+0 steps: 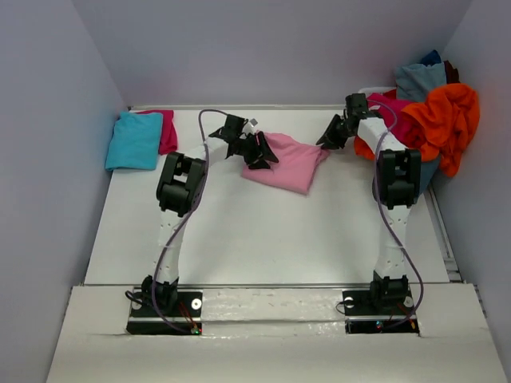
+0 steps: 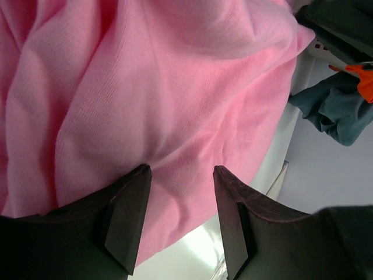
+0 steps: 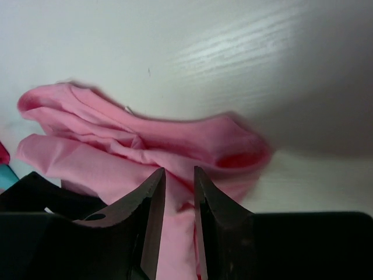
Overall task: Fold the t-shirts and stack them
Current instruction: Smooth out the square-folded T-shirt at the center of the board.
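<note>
The light pink t-shirt [image 1: 289, 163] lies crumpled at the middle back of the table. My left gripper [image 1: 257, 152] is at its left edge. In the left wrist view the left gripper [image 2: 180, 169] is open, with the pink cloth [image 2: 175, 87] spread just beyond the fingertips. My right gripper [image 1: 329, 137] is at the shirt's right corner. In the right wrist view the right gripper [image 3: 178, 170] has its jaws nearly together on a fold of the pink cloth [image 3: 116, 157]. A folded turquoise t-shirt [image 1: 134, 140] lies on a magenta one [image 1: 166, 128] at the far left.
A heap of unfolded shirts sits at the far right: orange [image 1: 451, 120], magenta [image 1: 391, 116] and grey-blue [image 1: 419, 80]. The grey-blue cloth [image 2: 338, 114] also shows in the left wrist view. Grey walls close in the table on the left, back and right.
</note>
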`<action>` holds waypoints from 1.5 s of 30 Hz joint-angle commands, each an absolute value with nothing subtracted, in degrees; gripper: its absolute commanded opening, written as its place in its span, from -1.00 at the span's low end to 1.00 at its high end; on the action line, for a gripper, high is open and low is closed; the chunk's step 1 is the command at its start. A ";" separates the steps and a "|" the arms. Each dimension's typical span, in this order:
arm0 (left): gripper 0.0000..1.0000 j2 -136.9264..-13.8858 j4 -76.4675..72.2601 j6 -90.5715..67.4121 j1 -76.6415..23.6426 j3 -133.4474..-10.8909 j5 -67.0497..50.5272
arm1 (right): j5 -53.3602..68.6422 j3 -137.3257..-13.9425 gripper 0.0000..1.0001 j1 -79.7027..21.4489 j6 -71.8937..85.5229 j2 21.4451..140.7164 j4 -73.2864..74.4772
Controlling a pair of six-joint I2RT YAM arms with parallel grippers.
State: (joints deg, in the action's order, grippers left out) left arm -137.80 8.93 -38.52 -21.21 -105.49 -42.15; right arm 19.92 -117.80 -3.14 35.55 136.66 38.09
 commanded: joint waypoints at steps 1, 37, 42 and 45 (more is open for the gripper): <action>0.23 -132.38 12.84 -37.08 -19.69 -96.61 -37.09 | 21.88 -111.46 -0.35 -3.52 34.19 128.15 35.86; 0.23 -129.73 18.19 -32.17 -16.00 -93.87 -33.49 | 27.52 -115.50 -0.36 -15.03 31.03 139.48 33.58; 0.23 -129.55 18.46 -31.99 -16.00 -94.66 -33.40 | 24.00 -109.26 -0.36 -15.03 29.54 137.82 31.82; 0.23 -129.64 18.46 -32.25 -16.00 -95.27 -33.31 | 20.84 -105.22 -0.36 -15.03 29.01 136.59 31.99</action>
